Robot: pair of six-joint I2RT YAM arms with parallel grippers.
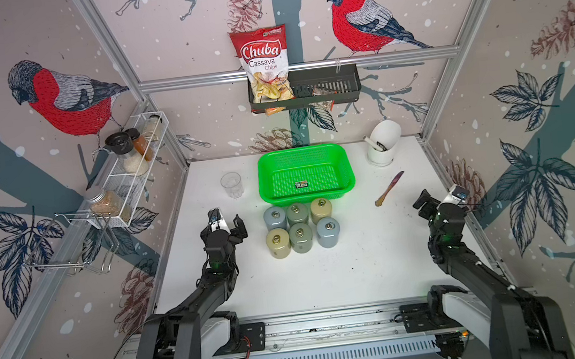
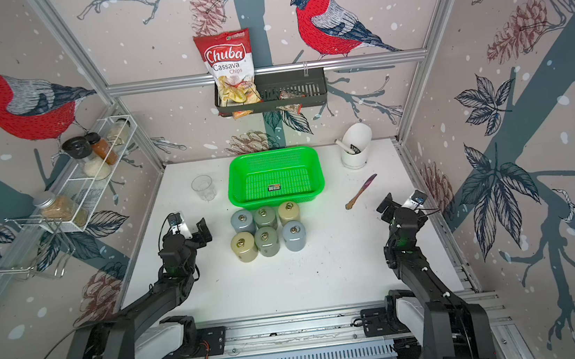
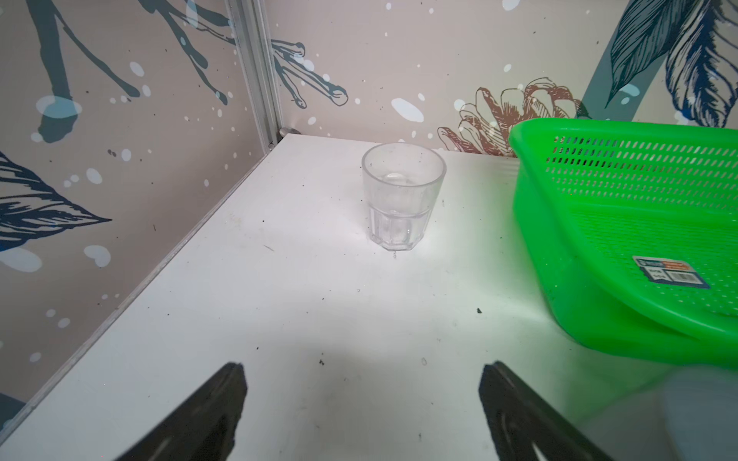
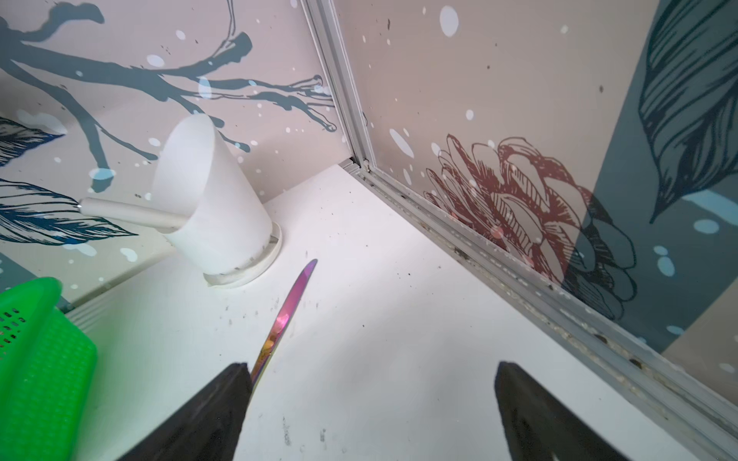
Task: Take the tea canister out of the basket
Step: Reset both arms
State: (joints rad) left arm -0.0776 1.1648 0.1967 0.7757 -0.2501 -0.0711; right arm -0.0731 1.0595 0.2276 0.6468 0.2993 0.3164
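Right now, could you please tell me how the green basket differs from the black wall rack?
The green basket sits on the table; the black wall rack hangs from the rail. The basket holds only a sticker; the rack holds a chips bag and small packets. Both are open-topped with perforated walls.

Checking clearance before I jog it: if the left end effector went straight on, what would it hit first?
Probably the clear glass, nearly centred ahead of the left end effector; the basket sits off-line.
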